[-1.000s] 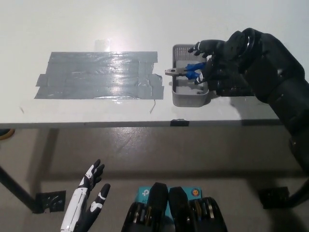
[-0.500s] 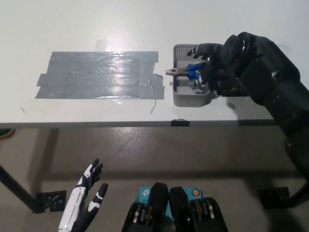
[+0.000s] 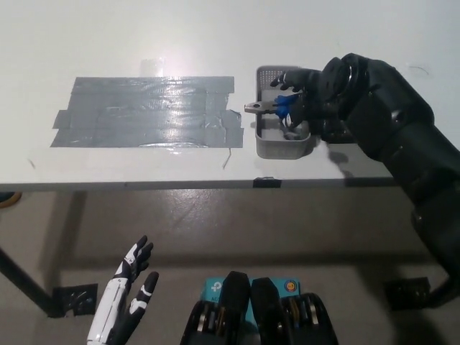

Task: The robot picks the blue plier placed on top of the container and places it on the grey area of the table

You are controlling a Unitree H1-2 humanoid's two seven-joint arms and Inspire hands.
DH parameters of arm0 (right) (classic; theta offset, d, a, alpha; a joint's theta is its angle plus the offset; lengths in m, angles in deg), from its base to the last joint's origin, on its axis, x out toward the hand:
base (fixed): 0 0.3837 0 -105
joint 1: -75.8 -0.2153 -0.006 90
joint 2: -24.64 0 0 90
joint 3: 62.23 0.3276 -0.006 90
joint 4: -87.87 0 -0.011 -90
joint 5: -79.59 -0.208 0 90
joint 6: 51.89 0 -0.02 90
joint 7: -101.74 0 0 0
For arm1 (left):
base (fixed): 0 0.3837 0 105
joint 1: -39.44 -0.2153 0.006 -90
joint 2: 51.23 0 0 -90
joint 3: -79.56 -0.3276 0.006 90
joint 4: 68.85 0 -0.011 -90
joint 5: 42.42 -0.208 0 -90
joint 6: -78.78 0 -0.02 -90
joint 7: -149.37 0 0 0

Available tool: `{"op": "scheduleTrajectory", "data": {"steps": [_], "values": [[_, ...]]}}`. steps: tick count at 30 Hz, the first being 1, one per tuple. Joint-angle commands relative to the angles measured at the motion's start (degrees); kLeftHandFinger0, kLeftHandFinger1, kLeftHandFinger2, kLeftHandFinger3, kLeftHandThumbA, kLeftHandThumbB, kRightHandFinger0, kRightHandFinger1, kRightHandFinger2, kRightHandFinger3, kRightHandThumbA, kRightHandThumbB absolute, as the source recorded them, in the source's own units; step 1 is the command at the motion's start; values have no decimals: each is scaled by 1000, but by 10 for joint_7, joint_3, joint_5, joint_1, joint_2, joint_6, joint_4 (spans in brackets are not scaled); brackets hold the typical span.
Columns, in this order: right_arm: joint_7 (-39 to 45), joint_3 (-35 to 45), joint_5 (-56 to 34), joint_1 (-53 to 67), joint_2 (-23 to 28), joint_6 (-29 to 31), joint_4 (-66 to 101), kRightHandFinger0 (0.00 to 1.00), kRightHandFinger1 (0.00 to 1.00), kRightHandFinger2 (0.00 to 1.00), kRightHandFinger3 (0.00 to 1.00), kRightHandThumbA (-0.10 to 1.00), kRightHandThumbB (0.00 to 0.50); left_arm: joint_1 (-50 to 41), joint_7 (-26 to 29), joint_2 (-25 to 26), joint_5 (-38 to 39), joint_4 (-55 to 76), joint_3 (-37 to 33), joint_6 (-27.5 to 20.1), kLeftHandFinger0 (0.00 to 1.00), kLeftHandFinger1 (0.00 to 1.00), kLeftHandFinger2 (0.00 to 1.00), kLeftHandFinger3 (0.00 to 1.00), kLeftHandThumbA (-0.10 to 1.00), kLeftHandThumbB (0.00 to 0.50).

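The blue-handled plier (image 3: pixel 272 107) lies across the top of the small grey container (image 3: pixel 280 147) on the white table, its metal nose poking past the container's left rim. My black right hand (image 3: pixel 313 100) is over the container's right side with its fingers open around the blue handles. The grey taped area (image 3: pixel 147 111) lies to the left of the container. My white left hand (image 3: pixel 126 305) hangs open below the table's front edge at the lower left.
The white table (image 3: pixel 144 36) stretches across the upper half of the view; its front edge runs along the middle. Below it the floor shows, with table legs and a foot plate (image 3: pixel 75 298) at the lower left.
My right hand has shifted slightly left and moved further around the plier's handles. The plier's nose sits at about the same height. The left hand has barely moved.
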Motion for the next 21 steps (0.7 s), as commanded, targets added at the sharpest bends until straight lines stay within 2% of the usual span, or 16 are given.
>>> {"op": "scheduleTrajectory", "data": {"steps": [1, 5, 7, 8, 13, 15, 16, 17, 18, 19, 20, 21], "values": [[-24, 1, 13, -31, -17, 29, -17, 1000, 1000, 1000, 1000, 553, 332, 3, -7, 6, 13, 19, 2, -12, 1000, 1000, 1000, 1000, 921, 170], [-39, -13, 32, -20, -23, 43, -43, 1000, 1000, 1000, 1000, 505, 344, 6, -7, 8, 20, 11, 3, -28, 1000, 1000, 1000, 1000, 955, 151], [-41, -24, 43, -18, -26, 46, -53, 1000, 1000, 1000, 1000, 503, 339, 6, -7, 9, 22, 11, 4, -28, 1000, 1000, 1000, 1000, 962, 152], [-45, -28, 48, -14, -28, 37, -61, 1000, 1000, 1000, 1000, 461, 335, 5, -7, 9, 22, 11, 4, -29, 1000, 1000, 1000, 1000, 974, 162], [-59, -39, 59, 2, -35, 26, -73, 1000, 1000, 1000, 1000, 392, 323, -4, -9, 8, 28, 14, 4, -28, 1000, 1000, 1000, 1000, 982, 168], [-65, -45, 65, 7, -36, 31, -79, 1000, 1000, 1000, 1000, 361, 319, 0, -10, 9, 30, 10, 4, -29, 1000, 1000, 1000, 1000, 984, 149], [-72, -48, 68, 14, -39, 28, -79, 806, 986, 1000, 1000, 305, 317, -5, -12, 9, 31, 16, 3, -21, 1000, 1000, 1000, 1000, 988, 157], [-81, -50, 71, 17, -39, 29, -79, 674, 843, 1000, 1000, 267, 305, -5, -12, 9, 31, 17, 2, -20, 1000, 1000, 1000, 1000, 992, 152], [-91, -53, 75, 18, -39, 31, -80, 614, 797, 953, 1000, 181, 281, -1, -13, 10, 32, 16, 2, -22, 1000, 1000, 1000, 1000, 992, 142], [-111, -56, 80, 23, -41, 30, -80, 767, 951, 1000, 953, 50, 264, 1, -14, 12, 35, 14, 3, -26, 1000, 1000, 1000, 1000, 992, 135], [-122, -57, 83, 26, -42, 33, -78, 825, 975, 1000, 934, -43, 245, 0, -14, 12, 34, 13, 3, -28, 1000, 993, 1000, 1000, 992, 132], [-137, -58, 85, 29, -41, 38, -76, 669, 819, 904, 1000, -97, 229, 0, -13, 12, 33, 12, 4, -30, 1000, 985, 1000, 1000, 992, 137]]}}
